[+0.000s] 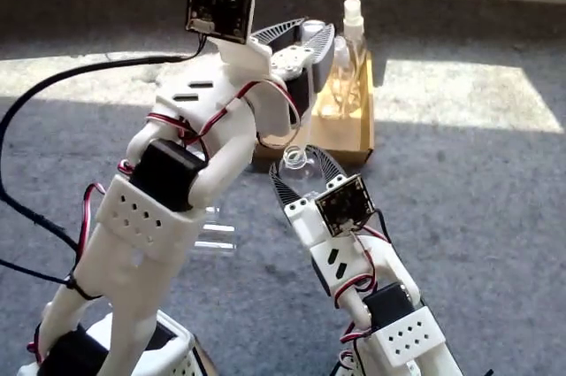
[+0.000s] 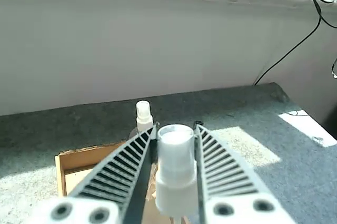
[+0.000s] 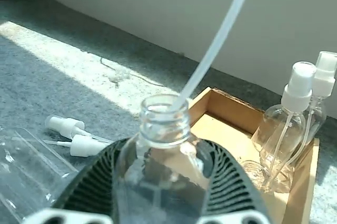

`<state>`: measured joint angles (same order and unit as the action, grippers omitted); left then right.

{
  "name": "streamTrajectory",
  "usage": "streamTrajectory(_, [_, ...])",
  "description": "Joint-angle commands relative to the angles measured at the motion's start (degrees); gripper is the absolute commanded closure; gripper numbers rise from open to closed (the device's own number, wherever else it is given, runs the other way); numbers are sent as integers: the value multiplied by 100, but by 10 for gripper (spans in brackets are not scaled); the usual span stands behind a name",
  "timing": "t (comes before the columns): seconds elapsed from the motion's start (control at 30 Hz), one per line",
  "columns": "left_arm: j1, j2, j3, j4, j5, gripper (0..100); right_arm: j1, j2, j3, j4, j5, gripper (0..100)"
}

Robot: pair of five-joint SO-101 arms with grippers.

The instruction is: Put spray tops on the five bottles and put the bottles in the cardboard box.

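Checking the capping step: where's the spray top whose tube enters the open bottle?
The spray top is gripped in the left hand, raised beside the cardboard box in the high view; its tube drops into the open bottle in the right hand.

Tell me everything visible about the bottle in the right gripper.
The bottle is clear plastic, with a threaded open neck and no spray top. It stands upright, clamped between the black ribbed fingers of the right gripper, just short of the cardboard box. A thin translucent dip tube slants down into its mouth.
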<state>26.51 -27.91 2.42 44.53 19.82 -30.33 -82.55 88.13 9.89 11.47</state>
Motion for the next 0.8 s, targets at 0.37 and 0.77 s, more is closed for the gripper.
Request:
streamTrajectory(0.37, [180, -1077, 1842, 211, 0, 979, 558, -92, -92, 189, -791, 994])
streamTrajectory(0.77, [488, -1402, 3108, -519, -712, 973, 312, -127, -84, 215, -782, 994])
